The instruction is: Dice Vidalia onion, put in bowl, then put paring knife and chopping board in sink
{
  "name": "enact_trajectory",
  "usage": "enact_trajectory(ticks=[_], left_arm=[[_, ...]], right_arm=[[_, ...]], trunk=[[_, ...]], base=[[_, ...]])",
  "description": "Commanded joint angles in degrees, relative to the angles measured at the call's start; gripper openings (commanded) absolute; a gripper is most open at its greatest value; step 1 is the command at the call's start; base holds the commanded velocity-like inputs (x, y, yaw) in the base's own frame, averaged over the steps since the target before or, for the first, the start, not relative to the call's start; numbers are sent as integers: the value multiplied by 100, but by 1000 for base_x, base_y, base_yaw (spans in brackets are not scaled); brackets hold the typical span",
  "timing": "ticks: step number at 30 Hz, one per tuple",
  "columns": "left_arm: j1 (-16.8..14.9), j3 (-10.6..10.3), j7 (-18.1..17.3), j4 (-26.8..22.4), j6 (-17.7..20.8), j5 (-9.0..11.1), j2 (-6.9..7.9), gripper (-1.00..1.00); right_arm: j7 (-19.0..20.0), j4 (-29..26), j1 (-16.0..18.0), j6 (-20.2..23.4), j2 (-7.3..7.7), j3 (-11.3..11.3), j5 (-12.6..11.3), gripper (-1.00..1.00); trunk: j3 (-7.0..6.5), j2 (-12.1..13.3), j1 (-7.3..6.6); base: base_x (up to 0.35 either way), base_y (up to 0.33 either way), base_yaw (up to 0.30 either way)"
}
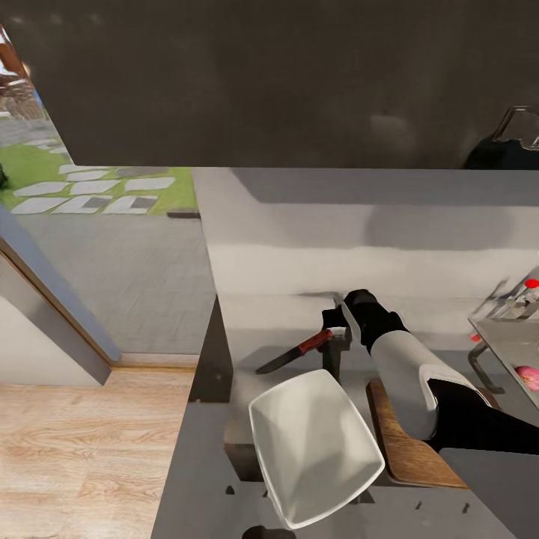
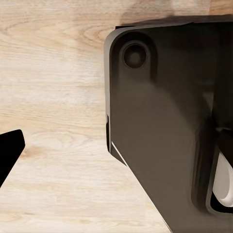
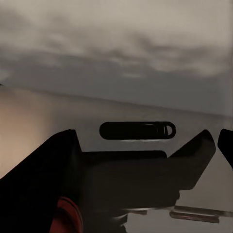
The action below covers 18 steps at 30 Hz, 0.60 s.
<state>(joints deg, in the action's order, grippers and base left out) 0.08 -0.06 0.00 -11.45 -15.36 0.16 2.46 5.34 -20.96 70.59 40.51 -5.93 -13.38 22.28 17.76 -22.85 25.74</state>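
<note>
On the grey countertop (image 1: 284, 254), my right gripper (image 1: 335, 335) is open at the red handle of the paring knife (image 1: 293, 352), whose dark blade points away to the left. In the right wrist view the red handle (image 3: 65, 216) shows beside one dark finger (image 3: 48, 170). The white bowl (image 1: 314, 442) stands just in front of the knife. Beside it lies the brown chopping board (image 1: 408, 449), partly under my right forearm. The pinkish Vidalia onion (image 1: 528, 376) lies in the sink (image 1: 509, 348) at the far right. One finger (image 2: 9, 150) of my left gripper hangs over the wooden floor.
A red faucet knob (image 1: 531, 283) sits behind the sink. The countertop ends at its left edge (image 1: 213, 329), and wooden floor (image 1: 82, 449) lies beyond it. A pale wall (image 1: 269, 82) backs the counter. My own dark base (image 2: 160, 126) shows in the left wrist view.
</note>
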Motion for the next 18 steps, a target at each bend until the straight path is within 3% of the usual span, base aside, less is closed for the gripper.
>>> enact_trajectory(ticks=[1,18], left_arm=[[1,-2,0,-6,-11,2,1,100],[1,-2,0,-6,-11,3,4,100]], right_arm=[[64,15,-1,45,-5,-40,66,100],[64,16,-1,44,-13,-33,58,100]], trunk=[[10,-7,4],[10,-7,4]], base=[[0,0,0],[-111,33,0]])
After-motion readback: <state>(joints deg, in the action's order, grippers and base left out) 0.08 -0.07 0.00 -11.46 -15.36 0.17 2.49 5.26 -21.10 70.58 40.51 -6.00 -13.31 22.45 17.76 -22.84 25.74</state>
